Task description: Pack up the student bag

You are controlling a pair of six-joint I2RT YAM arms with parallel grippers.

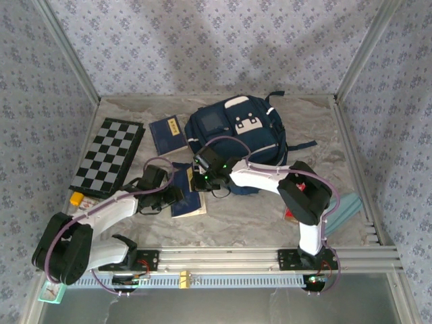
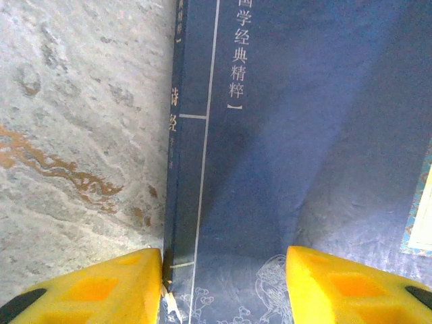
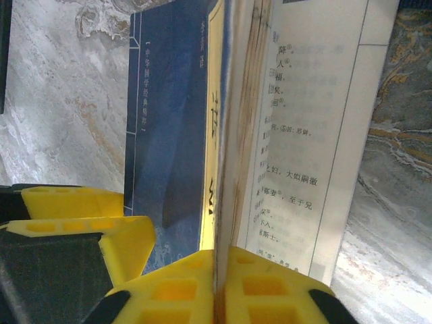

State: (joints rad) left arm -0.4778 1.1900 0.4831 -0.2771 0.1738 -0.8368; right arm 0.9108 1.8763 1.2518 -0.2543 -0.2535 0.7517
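The navy student bag (image 1: 236, 128) lies at the back middle of the table, white patches facing up. In front of it a blue book (image 1: 189, 204) with Chinese lettering lies on the marble. My left gripper (image 2: 226, 283) is open and straddles the book's cover (image 2: 283, 148) near its spine, one yellow finger (image 2: 101, 287) just off the spine side and the other over the cover. My right gripper (image 3: 217, 283) is shut on a thin sheaf of the book's pages (image 3: 236, 135), held up on edge, with a printed page (image 3: 304, 135) showing to the right. In the top view both grippers meet over the book, the right gripper (image 1: 202, 179) nearer the bag.
A chessboard (image 1: 108, 155) lies at the left, with a small yellow item (image 1: 76, 198) at its near corner. A second blue book (image 1: 169, 133) rests beside the bag. A teal object (image 1: 344, 209) and something red (image 1: 289, 214) sit by the right arm. Metal frame rails border the table.
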